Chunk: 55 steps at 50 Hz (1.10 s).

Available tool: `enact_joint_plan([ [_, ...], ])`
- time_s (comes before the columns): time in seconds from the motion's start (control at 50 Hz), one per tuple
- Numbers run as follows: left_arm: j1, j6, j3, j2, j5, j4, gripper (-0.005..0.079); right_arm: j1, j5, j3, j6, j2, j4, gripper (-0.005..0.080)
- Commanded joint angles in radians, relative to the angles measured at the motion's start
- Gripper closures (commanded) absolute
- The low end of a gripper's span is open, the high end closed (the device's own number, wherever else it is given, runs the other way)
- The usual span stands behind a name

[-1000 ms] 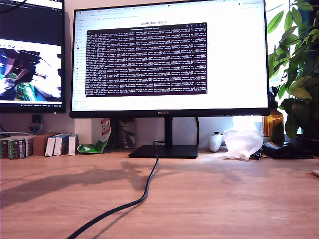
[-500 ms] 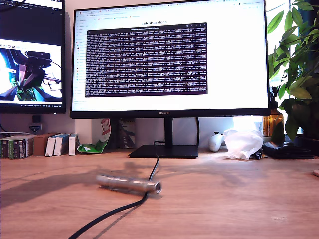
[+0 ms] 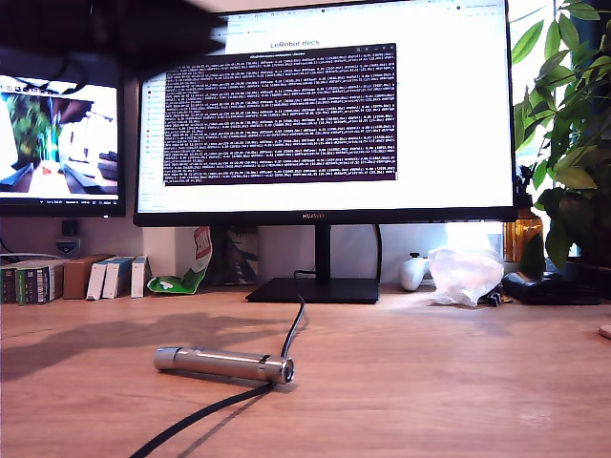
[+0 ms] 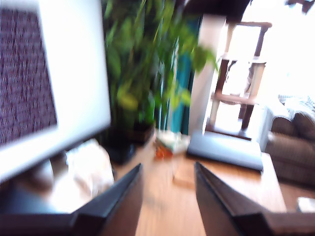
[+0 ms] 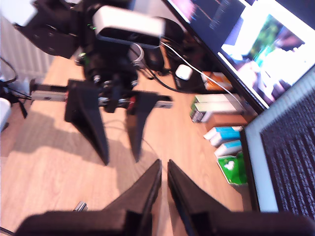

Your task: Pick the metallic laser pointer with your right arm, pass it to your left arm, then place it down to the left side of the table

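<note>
Laser pointer (image 3: 223, 364) now settled on table (image 3: 439, 382) across cable (image 3: 286, 339), absent a second ago. First gripper (image 4: 167, 196) jaws apart, empty; second gripper (image 5: 162, 172) nearly closed, empty. Placement looks done.

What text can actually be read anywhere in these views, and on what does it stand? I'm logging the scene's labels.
"LeRobot docs": heading at the top of the page on the large black-framed monitor.
"HUAWEI": faintly, on that monitor's lower bezel.
Dark terminal window on the same screen: rows of white text, too small to read.
Small boxes by the wall: print too small to read.
Silver metal laser pointer: no readable marking.
Wrist views: too blurred.
</note>
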Motion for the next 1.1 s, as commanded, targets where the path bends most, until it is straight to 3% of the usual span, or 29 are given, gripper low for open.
enact_joint_plan([
  [0.0, -0.003, 0.033, 0.006, -0.006, 0.004, -0.026, 0.0463, 0.012, -0.001, -0.002, 0.018, 0.004, 0.004, 0.0737],
  [0.22, 0.003, 0.082, 0.006, -0.007, -0.01, -0.045, 0.0471, 0.013, 0.01, -0.002, 0.124, 0.005, -0.022, 0.0655],
  [0.42, 0.084, 0.089, 0.019, -0.008, -0.031, -0.046, 0.0475, 0.034, 0.084, -0.003, 0.242, 0.07, -0.127, 0.0606],
  [0.76, 0.164, 0.089, 0.035, -0.009, -0.029, -0.052, 0.0657, 0.095, 0.177, -0.003, 0.343, 0.222, -0.247, 0.061],
  [0.88, 0.167, 0.088, 0.035, -0.009, -0.024, -0.058, 0.0722, 0.114, 0.183, -0.005, 0.343, 0.246, -0.272, 0.0633],
  [1.08, 0.167, 0.089, 0.035, -0.009, -0.021, -0.059, 0.0727, 0.129, 0.183, -0.01, 0.356, 0.252, -0.337, 0.0766],
])
